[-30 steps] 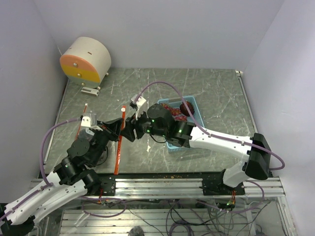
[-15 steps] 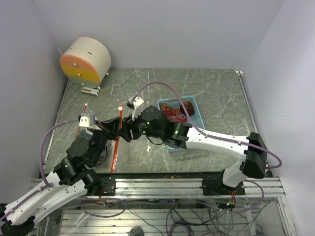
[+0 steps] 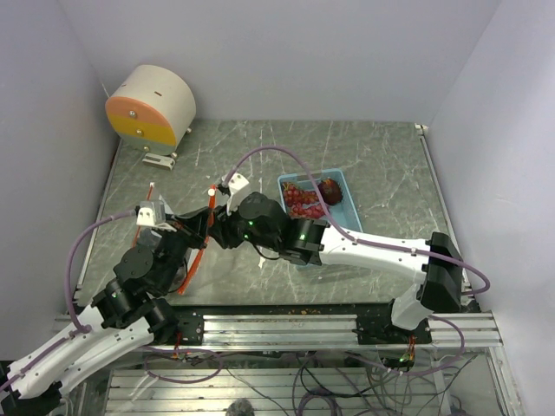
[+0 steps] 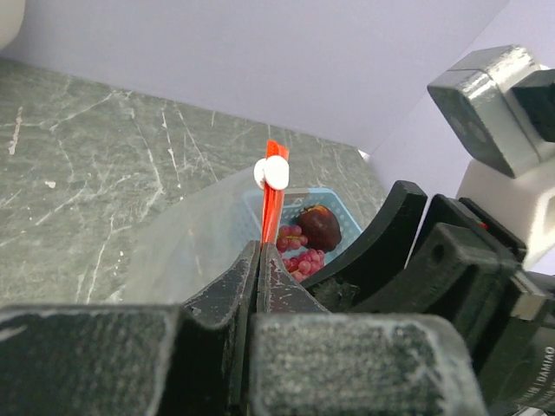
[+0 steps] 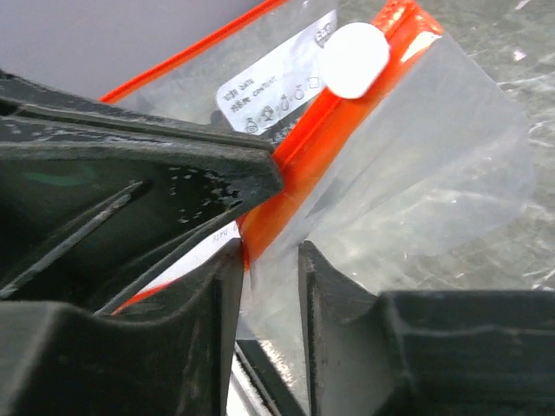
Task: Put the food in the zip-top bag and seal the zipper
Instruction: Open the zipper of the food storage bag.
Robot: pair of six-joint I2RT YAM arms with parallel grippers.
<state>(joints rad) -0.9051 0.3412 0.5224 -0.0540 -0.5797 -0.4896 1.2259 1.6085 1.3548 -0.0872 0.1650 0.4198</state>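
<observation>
The zip-top bag (image 5: pixel 434 156) is clear plastic, held up between my two grippers at the table's left middle. Its orange-red zipper (image 3: pixel 198 256) runs from a white slider (image 4: pixel 273 173) down toward the front edge and bows left. My left gripper (image 4: pixel 262 251) is shut on the zipper; in the top view it (image 3: pixel 195 232) sits right beside my right gripper (image 3: pixel 217 227). My right gripper (image 5: pixel 269 269) is open, with the strip and bag film between its jaws. The food (image 3: pixel 303 199), berry clusters and a round dark red fruit (image 3: pixel 329 189), lies in the blue tray (image 3: pixel 349 201).
A beige and orange drum-shaped device (image 3: pixel 152 106) stands at the back left corner. Purple cables (image 3: pixel 277 152) arch over the right arm. White walls close the table at the back and sides. The metal rail (image 3: pixel 303 325) runs along the near edge.
Both grippers have shifted left, away from the tray, with the bag. The zipper's lower end has swung left and the strip now bows. More of the food in the tray shows.
</observation>
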